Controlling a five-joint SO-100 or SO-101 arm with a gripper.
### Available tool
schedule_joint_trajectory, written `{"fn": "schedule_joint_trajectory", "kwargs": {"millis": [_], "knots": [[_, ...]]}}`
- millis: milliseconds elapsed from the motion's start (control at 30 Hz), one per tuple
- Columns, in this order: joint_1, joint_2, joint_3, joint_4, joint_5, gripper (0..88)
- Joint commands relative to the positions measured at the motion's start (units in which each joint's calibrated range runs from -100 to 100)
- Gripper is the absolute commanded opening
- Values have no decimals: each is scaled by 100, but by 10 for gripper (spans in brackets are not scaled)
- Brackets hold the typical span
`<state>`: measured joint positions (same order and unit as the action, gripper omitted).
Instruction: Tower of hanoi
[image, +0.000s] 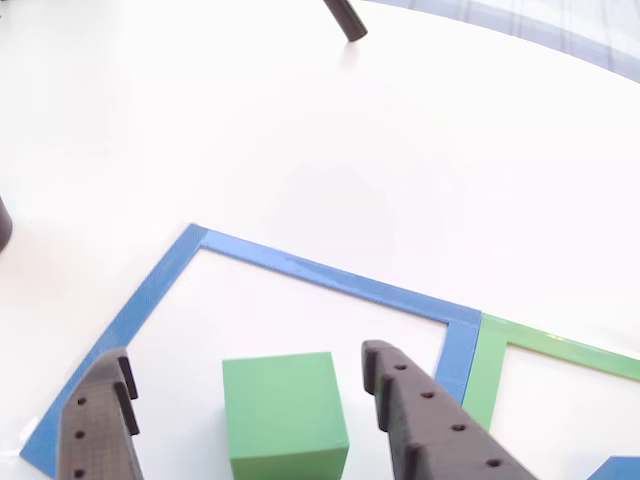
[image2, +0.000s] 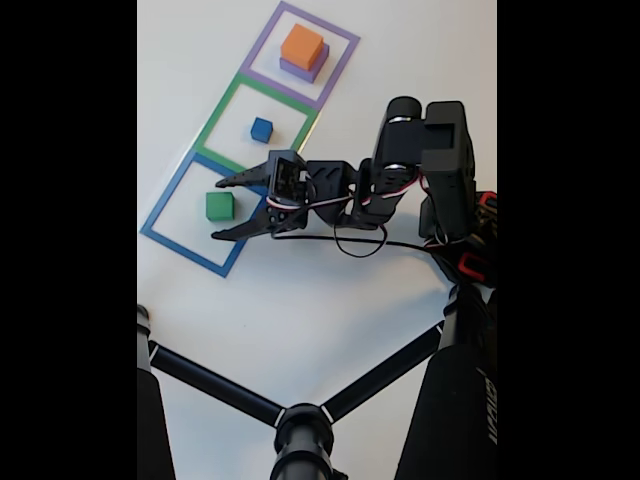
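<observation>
Green cube (image2: 219, 205) sits inside the blue-taped square (image2: 165, 203), nearest of three squares in the fixed view. I see my gripper (image2: 214, 209) spread wide, fingers either side of it, not touching. Farther off: blue cube (image2: 261, 129), then orange cube (image2: 302, 46) stacked on purple.

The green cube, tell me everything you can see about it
The green cube is a small, matte, plain-faced block, solid green with crisp edges and no markings. It sits flat and upright on the white table, inside the blue tape square at the end of the row of three squares. The open gripper reaches toward it, its dark fingers on either side of it, not touching. Nothing is stacked on it.
</observation>
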<state>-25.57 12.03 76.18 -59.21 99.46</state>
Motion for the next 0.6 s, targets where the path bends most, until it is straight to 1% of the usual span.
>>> {"fn": "schedule_joint_trajectory", "kwargs": {"millis": [0, 100, 167, 233, 300, 433, 567], "knots": [[381, -2434, 391, 1581, 54, 229], [678, -4065, 191, 3694, 54, 167], [860, -5026, -182, 5387, 54, 96], [975, -5737, -700, 6925, 54, 38], [1071, -6197, -1409, 8415, 54, 2], [1311, -6722, -2809, 10804, 54, 2], [1704, -6875, -4318, 12690, 54, 2]]}}
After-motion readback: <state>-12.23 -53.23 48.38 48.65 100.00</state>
